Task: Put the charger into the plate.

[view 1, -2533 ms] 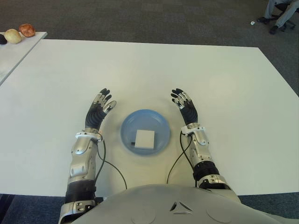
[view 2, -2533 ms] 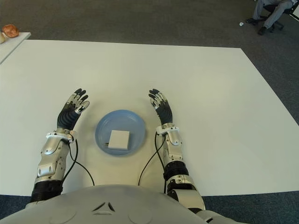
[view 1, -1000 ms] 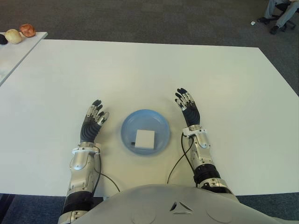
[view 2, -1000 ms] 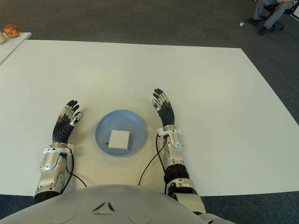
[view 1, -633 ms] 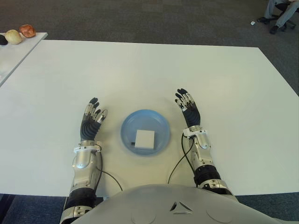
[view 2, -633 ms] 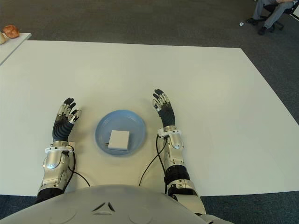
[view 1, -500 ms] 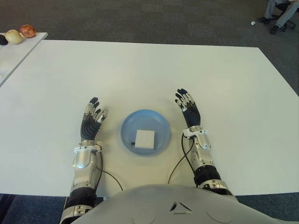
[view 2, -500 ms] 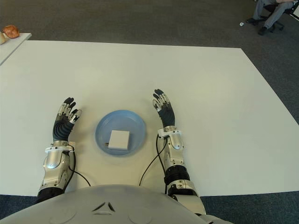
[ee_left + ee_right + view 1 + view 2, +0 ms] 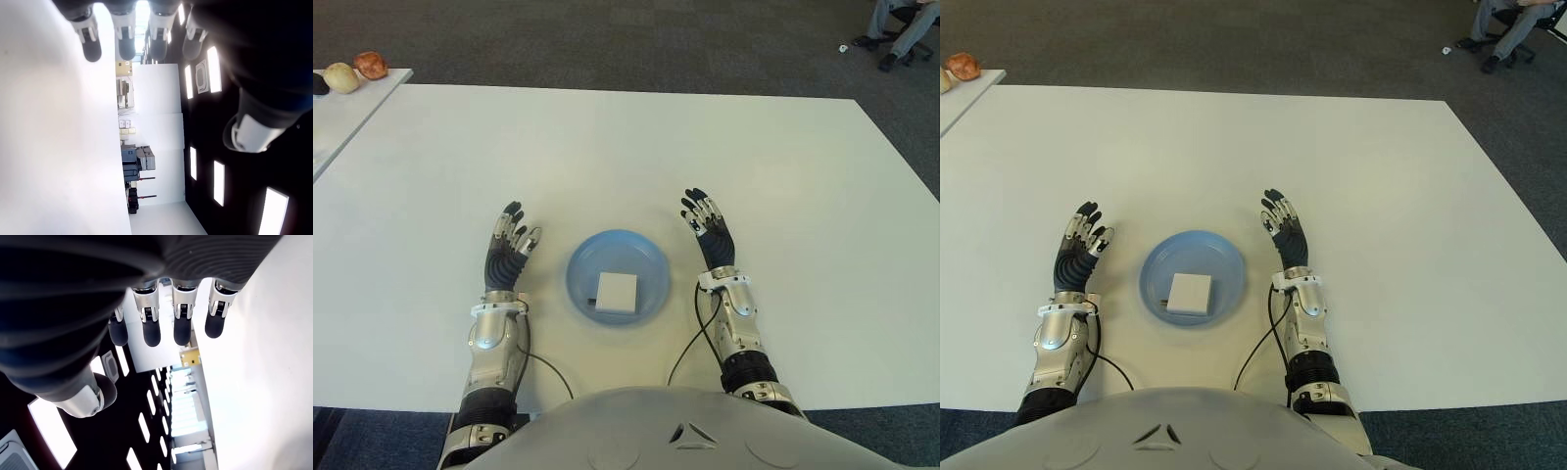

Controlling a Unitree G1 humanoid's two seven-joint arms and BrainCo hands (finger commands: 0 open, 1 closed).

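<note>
The charger [image 9: 617, 291], a white square block, lies flat inside the blue plate [image 9: 649, 264] on the white table [image 9: 607, 147]. From the eye views you see the left hand [image 9: 507, 252] just left of the plate and the right hand [image 9: 710, 232] just right of it. Your left wrist view shows fingers [image 9: 91, 41] extended, holding nothing. Your right wrist view shows straight fingers [image 9: 182, 325], likewise empty.
</note>
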